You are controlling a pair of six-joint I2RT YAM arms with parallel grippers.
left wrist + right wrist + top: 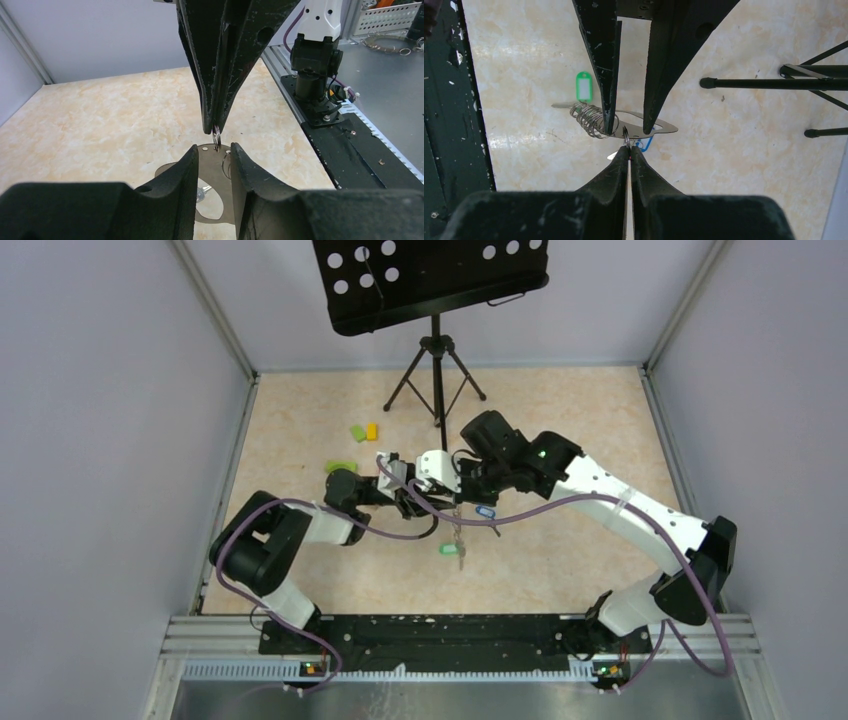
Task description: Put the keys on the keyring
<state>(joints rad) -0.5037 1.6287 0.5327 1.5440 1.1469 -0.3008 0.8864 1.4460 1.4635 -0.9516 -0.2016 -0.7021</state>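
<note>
In the left wrist view, my left gripper (214,150) is closing on the keyring (216,172), a flat grey metal plate with an oval hole, held above the table. My right gripper (216,129) comes down from above, shut on a small split ring (217,137) at the plate's end. From the right wrist, my right gripper (629,149) pinches that ring (626,136) against the keyring (664,127), with the left gripper (629,127) opposite. The blue-tagged key (644,145) hangs just under the ring. A coil of rings (589,120) joins the plate, and the green-tagged key (583,87) lies beyond it.
A black music stand on a tripod (436,370) stands at the back; its legs (769,82) lie behind the grippers. Green and yellow blocks (364,431) and another green block (340,466) lie to the back left. The black base rail (440,630) runs along the near edge.
</note>
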